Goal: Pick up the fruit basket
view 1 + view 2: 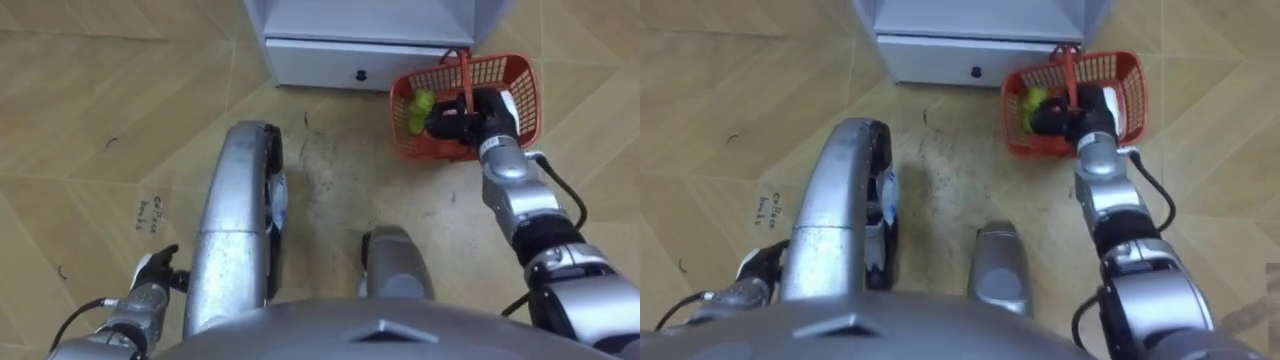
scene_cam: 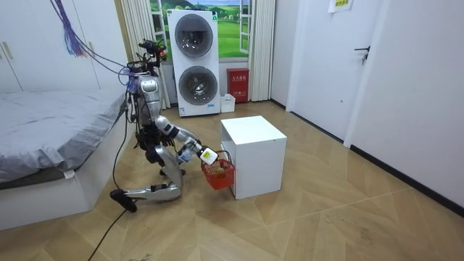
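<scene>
a: what is in the basket (image 1: 520, 85)?
b: a green fruit (image 1: 418, 108) lies at its left side. the rest of the inside is hidden by the right hand (image 1: 468, 118), so i cannot say if there is more.
a: where is the basket?
b: low, just beside the front corner of the white cabinet (image 1: 340, 55), to the right of its drawer. in the room view it looks tilted; if it touches the floor (image 1: 120, 110) i cannot tell.
a: and the hand?
b: the right hand reaches into the basket from above, fingers closed round the red handle (image 1: 463, 72). the dark fingers and a dark shape near the fruit are hard to separate.
a: the other hand?
b: the left hand (image 1: 152, 278) is low at the left, beside the robot's leg and well apart from the basket. it is open.
</scene>
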Controlling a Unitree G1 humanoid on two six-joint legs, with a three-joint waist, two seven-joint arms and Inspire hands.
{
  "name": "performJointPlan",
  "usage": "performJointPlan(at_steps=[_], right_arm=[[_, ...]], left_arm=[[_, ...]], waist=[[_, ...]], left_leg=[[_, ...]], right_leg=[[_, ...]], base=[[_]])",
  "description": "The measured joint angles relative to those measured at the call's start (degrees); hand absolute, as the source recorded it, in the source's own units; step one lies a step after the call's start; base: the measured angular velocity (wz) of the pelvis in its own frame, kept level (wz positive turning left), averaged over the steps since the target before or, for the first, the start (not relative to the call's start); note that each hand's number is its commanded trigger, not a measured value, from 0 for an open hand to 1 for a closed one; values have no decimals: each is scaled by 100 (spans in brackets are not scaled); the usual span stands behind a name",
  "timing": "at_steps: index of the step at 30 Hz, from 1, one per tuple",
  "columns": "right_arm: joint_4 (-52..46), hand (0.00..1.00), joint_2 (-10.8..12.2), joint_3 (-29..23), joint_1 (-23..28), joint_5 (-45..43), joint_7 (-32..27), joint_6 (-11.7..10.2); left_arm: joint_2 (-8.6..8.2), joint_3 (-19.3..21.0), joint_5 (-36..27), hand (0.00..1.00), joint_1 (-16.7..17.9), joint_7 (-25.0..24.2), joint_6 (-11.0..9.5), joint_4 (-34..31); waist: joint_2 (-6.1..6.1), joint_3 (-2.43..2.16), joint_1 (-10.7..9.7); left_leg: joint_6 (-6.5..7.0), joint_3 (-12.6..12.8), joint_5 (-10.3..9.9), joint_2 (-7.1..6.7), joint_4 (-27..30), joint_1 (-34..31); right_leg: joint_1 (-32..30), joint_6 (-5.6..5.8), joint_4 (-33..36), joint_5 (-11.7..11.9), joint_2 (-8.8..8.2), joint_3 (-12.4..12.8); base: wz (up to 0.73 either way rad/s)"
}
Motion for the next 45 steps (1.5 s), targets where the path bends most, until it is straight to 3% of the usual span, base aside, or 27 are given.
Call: performJointPlan(at_steps=[1,2,3,4,5,6,7,8,9,10,12,15,17,19,22,26,30,31,38,45], right_arm=[[-2,100,10,73,4,-28,-3,5],[-230,100,-41,65,241,-37,-38,96],[-674,100,-304,-154,639,0,-120,117],[-762,100,-390,-218,722,40,-155,118],[-849,100,-354,-292,761,12,-218,206],[-1054,100,-240,-289,789,-172,-228,250],[-1197,100,-176,-284,833,-283,-226,259],[-1259,100,-89,-248,1018,-610,-132,452],[-1533,100,-46,-256,1502,-839,-163,445],[-1947,100,-47,-255,1897,-912,-202,383],[-2525,100,-72,-284,2178,-925,-299,284],[-3457,100,-101,-512,2329,-1054,-448,42],[-3795,100,-165,-575,2338,-1075,-435,-42],[-4174,100,-163,-532,2364,-1073,-363,-66],[-4274,100,-162,-536,2505,-1035,-270,-69],[-4580,100,-275,-557,2823,-636,71,-64],[-4687,100,-280,-760,2868,-520,278,-64],[-4691,100,-282,-798,2874,-523,332,-64],[-5098,100,-282,-958,2939,-595,505,-84],[-5408,100,-281,-930,2933,-518,749,-88]], left_arm=[[3,5,0,0,83,-1,4,-26],[0,-39,7,0,189,-40,35,-31],[-90,-59,-5,0,103,-93,75,-210],[-120,-48,-11,0,151,-85,92,-320],[-153,123,-10,0,213,-41,136,-354],[-159,288,-1,0,168,47,196,-375],[-159,322,6,0,172,105,205,-367],[-171,336,120,0,179,170,248,-298],[-164,421,250,0,233,212,246,-251],[-133,501,249,0,275,260,254,-169],[-4,560,177,0,277,337,249,-104],[90,531,179,0,273,384,183,-165],[14,524,180,0,344,414,197,-324],[-11,524,178,0,453,443,221,-564],[-31,524,179,0,515,464,264,-599],[-43,524,185,0,855,474,364,-683],[-50,532,248,0,1051,437,385,-712],[-56,532,247,0,1050,434,383,-710],[-65,526,247,0,996,278,375,-519],[-66,525,387,0,1053,163,472,-462]], waist=[[51,24,86],[7,54,111],[-38,-43,44],[94,-130,124],[138,-164,227],[142,-157,267],[134,-152,275],[128,-150,321],[138,-142,393],[190,-126,332],[199,-109,218],[222,-97,73],[258,-116,89],[272,-128,95],[282,-137,86],[271,-163,1],[267,-184,-50],[245,-172,-50],[289,-181,-76],[286,-170,-1]], left_leg=[[73,7,355,88,92,18],[149,416,248,-162,-294,-103],[370,1337,244,-476,-1792,-164],[905,1474,294,-433,-2256,-97],[1119,1635,228,-187,-2586,138],[1092,1614,282,-83,-3255,424],[1048,1596,405,-45,-3637,620],[915,1563,633,-20,-4471,1193],[797,1518,859,-21,-5283,1816],[680,1405,1134,-24,-6079,2390],[533,1188,1492,-20,-6926,2970],[455,1139,1716,30,-7388,3419],[405,1131,1766,62,-7416,3539],[329,1100,2045,78,-7707,3592],[259,1039,2375,77,-8096,3705],[137,1001,2838,83,-8670,4094],[0,984,3168,208,-9068,4421],[-35,988,3270,243,-9183,4501],[-208,851,3502,344,-9403,4666],[-225,802,3521,373,-9400,4679]], right_leg=[[170,0,-283,0,81,21],[595,9,-845,-2,22,25],[890,34,-1385,0,5,42],[963,71,-1664,23,87,69],[985,203,-2329,154,106,-16],[928,181,-3125,256,113,-28],[931,183,-3496,256,110,-15],[976,222,-4224,273,17,-76],[1122,187,-4930,337,-17,-108],[1294,138,-5765,502,-3,-186],[1385,91,-6850,815,71,-444],[1439,113,-7959,1109,181,-799],[1592,61,-8286,1100,180,-1172],[1699,-22,-8693,1146,247,-1356],[1707,-126,-8824,1281,319,-1442],[1869,-301,-8941,1440,415,-1498],[2004,-493,-8973,1559,541,-1490],[2004,-532,-8942,1580,578,-1478],[2057,-670,-8889,1624,789,-1532],[2144,-702,-9001,1631,793,-1584]], base=[[-47],[41],[66],[56],[-27],[-53],[-86],[-106],[-119],[-92],[-65],[-22],[-4],[2],[15],[3],[-9],[-5],[1],[3]])
